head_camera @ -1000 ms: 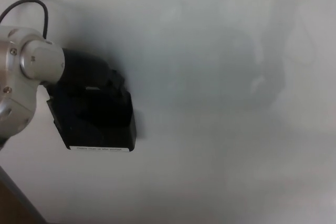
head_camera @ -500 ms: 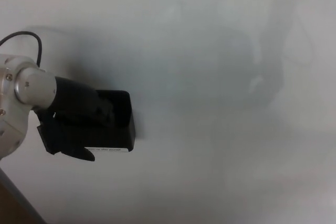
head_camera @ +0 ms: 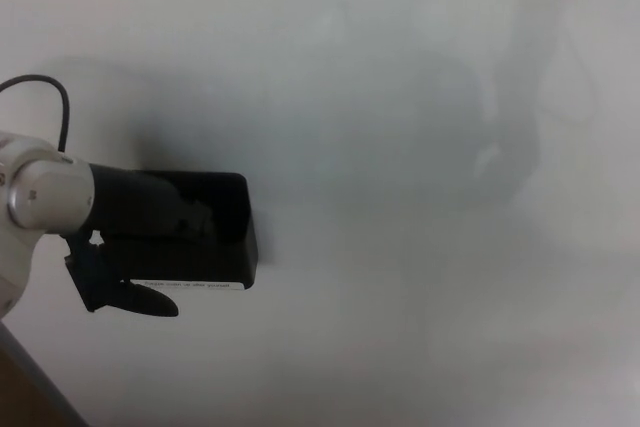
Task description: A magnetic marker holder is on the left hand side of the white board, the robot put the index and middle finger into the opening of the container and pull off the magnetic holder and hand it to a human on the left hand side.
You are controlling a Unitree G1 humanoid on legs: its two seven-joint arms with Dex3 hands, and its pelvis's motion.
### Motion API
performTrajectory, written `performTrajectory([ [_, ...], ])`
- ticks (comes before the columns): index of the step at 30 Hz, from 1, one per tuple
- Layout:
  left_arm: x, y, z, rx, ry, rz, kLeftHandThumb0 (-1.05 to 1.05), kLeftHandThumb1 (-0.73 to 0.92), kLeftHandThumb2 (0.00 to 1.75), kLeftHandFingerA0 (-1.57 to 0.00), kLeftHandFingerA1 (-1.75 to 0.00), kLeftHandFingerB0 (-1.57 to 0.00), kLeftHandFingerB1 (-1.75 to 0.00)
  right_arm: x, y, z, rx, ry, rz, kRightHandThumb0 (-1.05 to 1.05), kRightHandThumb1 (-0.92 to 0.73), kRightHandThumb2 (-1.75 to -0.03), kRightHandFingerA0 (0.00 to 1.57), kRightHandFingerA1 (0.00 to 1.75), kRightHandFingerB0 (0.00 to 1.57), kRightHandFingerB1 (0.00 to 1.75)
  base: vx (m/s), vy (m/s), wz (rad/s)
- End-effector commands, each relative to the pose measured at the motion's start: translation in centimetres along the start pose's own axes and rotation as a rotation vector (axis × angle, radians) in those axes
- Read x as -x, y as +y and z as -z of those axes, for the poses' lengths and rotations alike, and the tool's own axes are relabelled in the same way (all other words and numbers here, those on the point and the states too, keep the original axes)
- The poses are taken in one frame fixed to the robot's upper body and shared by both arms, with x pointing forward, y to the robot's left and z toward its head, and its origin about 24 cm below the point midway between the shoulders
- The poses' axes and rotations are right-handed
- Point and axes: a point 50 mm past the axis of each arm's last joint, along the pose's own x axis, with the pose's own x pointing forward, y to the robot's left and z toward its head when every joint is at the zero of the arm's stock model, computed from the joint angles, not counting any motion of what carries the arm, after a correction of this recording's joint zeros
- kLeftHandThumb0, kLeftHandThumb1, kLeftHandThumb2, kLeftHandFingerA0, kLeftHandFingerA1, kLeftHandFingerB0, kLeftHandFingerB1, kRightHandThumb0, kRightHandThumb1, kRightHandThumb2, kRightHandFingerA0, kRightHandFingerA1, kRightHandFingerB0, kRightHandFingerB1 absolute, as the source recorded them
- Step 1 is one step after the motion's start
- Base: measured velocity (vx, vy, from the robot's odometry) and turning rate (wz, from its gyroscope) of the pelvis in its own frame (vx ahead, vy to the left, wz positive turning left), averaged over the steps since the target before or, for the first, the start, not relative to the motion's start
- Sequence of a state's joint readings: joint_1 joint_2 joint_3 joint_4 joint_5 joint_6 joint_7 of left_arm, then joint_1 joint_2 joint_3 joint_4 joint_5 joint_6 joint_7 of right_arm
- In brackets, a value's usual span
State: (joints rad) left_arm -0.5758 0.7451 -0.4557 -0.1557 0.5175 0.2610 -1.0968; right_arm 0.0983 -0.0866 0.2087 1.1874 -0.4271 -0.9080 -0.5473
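left robot hand (head_camera: pixel 140 232) has two fingers hooked into the open top of the black marker holder (head_camera: pixel 205 237), thumb hanging loose below it, holder looks stuck on the whiteboard (head_camera: pixel 400 147), so next up is a firm tug off

The robot's black left hand (head_camera: pixel 135 237) now sits lower and further toward the picture's left than a second ago, its silver wrist partly out of frame and its thumb hanging below the black rectangular magnetic marker holder (head_camera: pixel 215 232).
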Motion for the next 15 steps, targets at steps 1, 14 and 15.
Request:
performTrajectory([
  [1,0.1,0.0,0.5,-0.025,0.009,-0.050,-0.92,0.58,1.00,0.00,-0.07,-0.12,-0.17,0.0,-0.6,0.3,0.025,0.007,0.013,-0.35,-0.63,-0.58,0.85,0.59,0.64,0.49,0.00,0.000,0.00],
  [14,-0.5,0.2,1.7,0.039,0.004,-0.057,-0.85,0.54,0.97,0.00,-0.13,-0.09,-0.19,0.0,-0.5,0.2,0.039,-0.001,0.008,-0.37,-0.62,-0.58,0.85,0.59,0.63,0.48,0.00,0.000,0.00],
  [15,-0.5,0.2,1.8,0.038,0.004,-0.056,-0.85,0.54,0.97,0.00,-0.13,-0.09,-0.19,0.0,-0.5,0.2,0.040,-0.002,0.007,-0.37,-0.62,-0.58,0.85,0.59,0.63,0.48,0.00,0.000,0.00],
])
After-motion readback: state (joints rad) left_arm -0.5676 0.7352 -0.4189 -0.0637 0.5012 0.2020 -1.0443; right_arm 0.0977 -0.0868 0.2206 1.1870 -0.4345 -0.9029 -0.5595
